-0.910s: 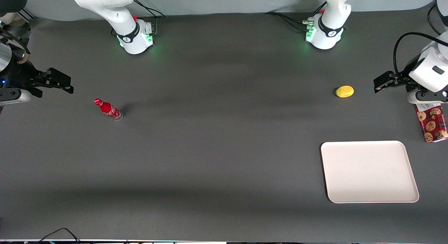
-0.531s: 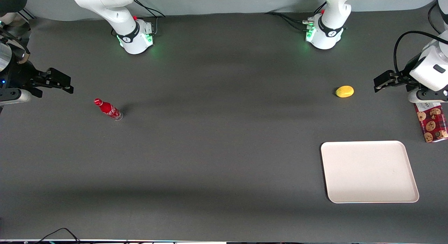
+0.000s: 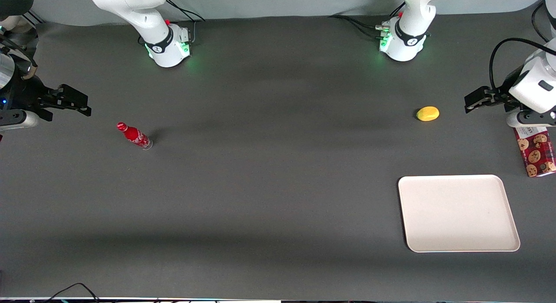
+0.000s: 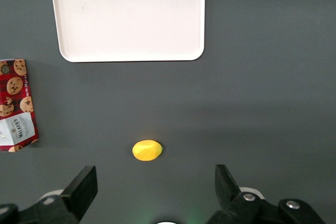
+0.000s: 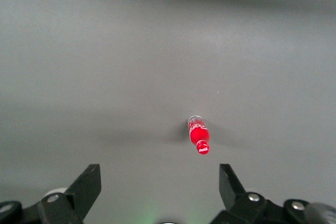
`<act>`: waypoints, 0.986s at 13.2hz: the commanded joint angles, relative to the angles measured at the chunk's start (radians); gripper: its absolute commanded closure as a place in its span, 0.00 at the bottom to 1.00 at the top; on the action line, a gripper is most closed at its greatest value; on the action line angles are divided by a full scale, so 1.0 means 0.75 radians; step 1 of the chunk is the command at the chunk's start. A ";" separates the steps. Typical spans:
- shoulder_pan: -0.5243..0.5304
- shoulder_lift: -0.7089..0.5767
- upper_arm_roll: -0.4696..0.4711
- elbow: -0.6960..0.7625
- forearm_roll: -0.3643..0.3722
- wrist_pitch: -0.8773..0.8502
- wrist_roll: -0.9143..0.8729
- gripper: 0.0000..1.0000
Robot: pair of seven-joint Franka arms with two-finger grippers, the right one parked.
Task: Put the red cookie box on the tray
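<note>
Left arm's black two-finger gripper (image 4: pixel 152 192): held in the air at the working arm's end of the table; its fingers (image 4: pixel 84 184) stand wide apart with nothing between them; in the front view it (image 3: pixel 475 99) hangs above the dark tabletop, farther from the front camera than the box, touching nothing.

Slim rectangular red tartan cookie box (image 3: pixel 535 151): lies flat on the dark grey table (image 3: pixel 269 185) at the working arm's end, close to the table's edge; its end with the white label is partly covered by the arm's wrist in the front view; in the left wrist view the box (image 4: pixel 16 106) shows only in part, cut off by the left edge, cookies printed along it, white label at one end; it is off the tray, near it but apart.

Large flat cream-white rectangular tray (image 3: pixel 458 212): rests on the table nearer the front camera than the box; nothing lies on it; rounded corners and low rim show in the left wrist view (image 4: pixel 128 14).

Small yellow lemon-shaped object (image 3: pixel 427 113): on the table, farther from the front camera than the tray; well apart from the box; seen in the left wrist view (image 4: pixel 147 150) between the spread fingers and the tray.

Red soda bottle (image 3: pixel 134 135): stands toward the parked arm's end of the table, well apart from everything else.
</note>
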 commanded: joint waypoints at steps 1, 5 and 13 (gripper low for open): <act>0.048 0.025 0.052 0.045 0.001 -0.007 0.106 0.00; 0.332 0.066 0.030 0.068 -0.005 0.013 0.353 0.00; 0.588 0.454 0.234 0.063 0.022 0.338 0.979 0.00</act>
